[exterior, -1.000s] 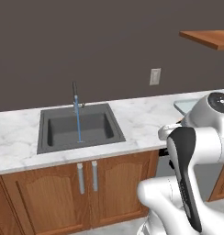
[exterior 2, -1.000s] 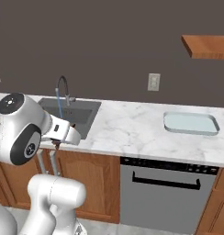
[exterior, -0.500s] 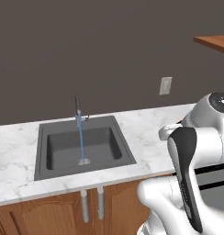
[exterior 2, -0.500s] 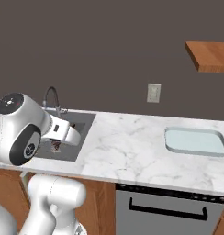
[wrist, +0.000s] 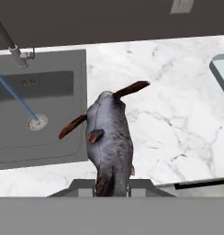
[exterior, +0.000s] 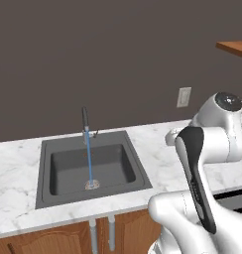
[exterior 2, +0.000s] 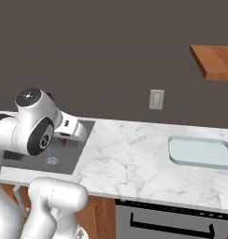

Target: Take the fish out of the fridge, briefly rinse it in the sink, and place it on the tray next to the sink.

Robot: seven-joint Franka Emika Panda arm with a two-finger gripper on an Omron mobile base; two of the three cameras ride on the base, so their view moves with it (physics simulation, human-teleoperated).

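Note:
The fish (wrist: 109, 137), grey with reddish-brown fins, hangs from my gripper (wrist: 112, 186), which is shut on its tail end. It is over the marble counter (wrist: 169, 114), just right of the sink's rim (wrist: 79, 92). The sink (exterior: 43, 198) is a dark grey basin, and a thin blue stream of water (exterior: 88, 158) runs from the faucet (exterior: 85, 121) onto the drain. The pale blue-grey tray (exterior 2: 200, 151) lies on the counter well to the right, and its corner (wrist: 221, 71) shows in the hand view. In the right base view my hand (exterior 2: 71, 128) is above the sink's right rim (exterior 2: 85, 135).
A wall outlet (exterior 2: 156, 99) sits above the counter between sink and tray. A wooden shelf (exterior 2: 214, 60) juts out high on the right. Below the counter are wooden cabinet doors (exterior: 53, 243) and a grey dishwasher front (exterior 2: 172, 224).
The whole picture has shifted and grown: the base has driven closer to the counter. The gripper stays shut on the fish, and the water keeps running.

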